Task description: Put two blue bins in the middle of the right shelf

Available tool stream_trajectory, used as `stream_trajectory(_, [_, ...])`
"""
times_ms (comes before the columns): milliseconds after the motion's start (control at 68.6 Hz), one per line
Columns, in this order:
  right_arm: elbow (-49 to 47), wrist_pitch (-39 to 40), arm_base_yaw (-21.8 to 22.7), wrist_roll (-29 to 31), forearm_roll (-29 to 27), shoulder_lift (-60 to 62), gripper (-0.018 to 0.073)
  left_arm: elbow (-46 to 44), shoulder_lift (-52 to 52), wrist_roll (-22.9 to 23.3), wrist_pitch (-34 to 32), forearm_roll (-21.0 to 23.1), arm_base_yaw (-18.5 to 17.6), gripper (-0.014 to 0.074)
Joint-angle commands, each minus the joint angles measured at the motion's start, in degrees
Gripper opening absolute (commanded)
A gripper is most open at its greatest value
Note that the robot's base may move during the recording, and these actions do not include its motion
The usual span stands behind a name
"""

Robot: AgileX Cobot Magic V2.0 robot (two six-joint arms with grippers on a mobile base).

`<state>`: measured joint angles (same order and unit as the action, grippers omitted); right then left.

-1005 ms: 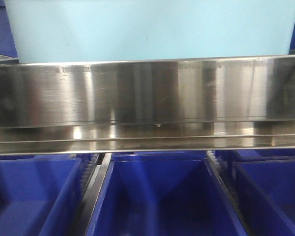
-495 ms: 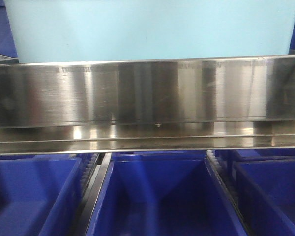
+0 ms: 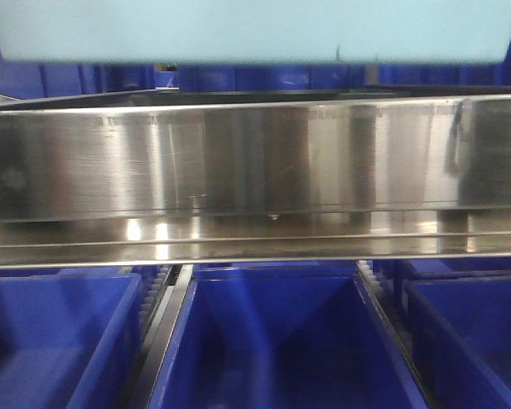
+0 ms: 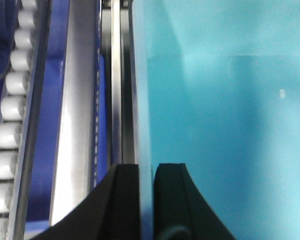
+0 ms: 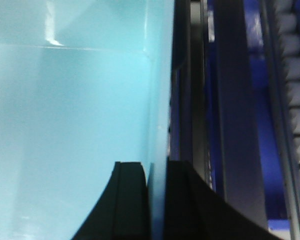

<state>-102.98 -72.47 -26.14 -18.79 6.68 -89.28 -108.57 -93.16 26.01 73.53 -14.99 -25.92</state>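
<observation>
**Pale blue bin [image 3: 255, 30] hanging over steel rail [image 3: 255, 162]**

I am clamping its side walls, left gripper [image 4: 146, 172] and right gripper [image 5: 157, 170] each biting one wall. It is hanging just above the rail, clear of it, dark blue bins [image 3: 238, 78] showing behind the rail. I am fearing its base catching the rail and twisting it out of these thin pinches.
</observation>
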Motion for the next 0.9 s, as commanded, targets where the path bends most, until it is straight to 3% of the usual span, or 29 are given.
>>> stream_trajectory(0, [-3.96, 2.51, -0.36, 0.39, 0.86, 1.74, -0.0162, -3.29, 1.88, 0.14, -3.56, 1.02, -0.66, -0.0111])
stream_trajectory(262, [-12.88, 2.51, -0.36, 0.5, 3.35, 1.86, -0.0162, -9.69, 1.97, 0.14, -3.56, -3.59, -0.66, -0.0111])
stream_trajectory(685, [-13.13, 2.51, -0.36, 1.39, 3.45, 1.86, -0.0162, -12.25, 1.97, 0.03, -3.56, -3.63, -0.66, -0.0111])
stream_trajectory(889, [-13.13, 2.51, -0.36, 1.39, 3.45, 1.86, -0.0162, -12.25, 1.97, 0.03, -3.56, -5.89, -0.66, -0.0111])
